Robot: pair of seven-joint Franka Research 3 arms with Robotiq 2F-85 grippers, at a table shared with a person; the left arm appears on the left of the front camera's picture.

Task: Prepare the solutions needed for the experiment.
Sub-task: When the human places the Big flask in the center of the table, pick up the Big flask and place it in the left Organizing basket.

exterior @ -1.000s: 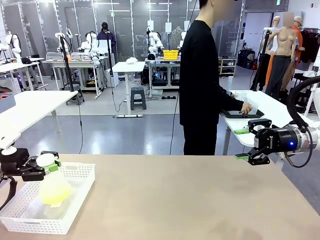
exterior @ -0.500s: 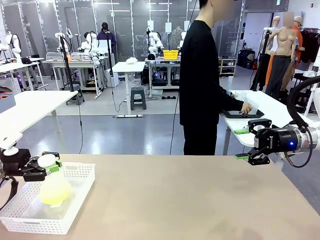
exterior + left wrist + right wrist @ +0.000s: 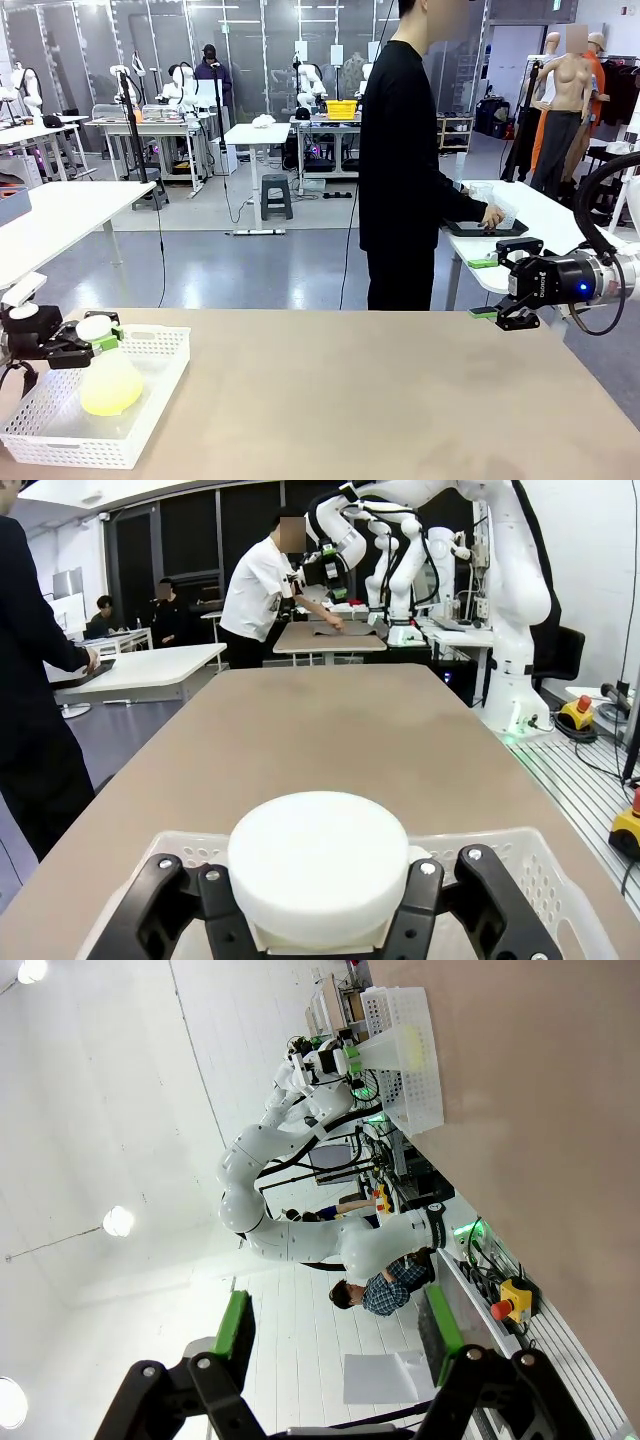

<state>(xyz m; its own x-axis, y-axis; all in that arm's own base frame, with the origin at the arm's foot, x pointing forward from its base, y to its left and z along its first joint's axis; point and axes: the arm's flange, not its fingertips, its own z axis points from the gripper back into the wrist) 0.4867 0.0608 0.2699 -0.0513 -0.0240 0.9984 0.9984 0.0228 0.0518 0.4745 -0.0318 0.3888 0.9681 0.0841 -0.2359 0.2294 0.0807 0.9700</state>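
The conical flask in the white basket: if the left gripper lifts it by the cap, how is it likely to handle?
The flask has a broad base and narrow neck, so it probably stands steadily. Its yellow-green liquid fills only the bottom: likely light, though it may slosh. The left gripper flanks the smooth round cap, which could slip.

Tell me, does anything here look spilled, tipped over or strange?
Nothing stands out. The conical flask stands upright in the white basket, its yellow-green liquid inside, no spill visible. The left hand sits around its cap.
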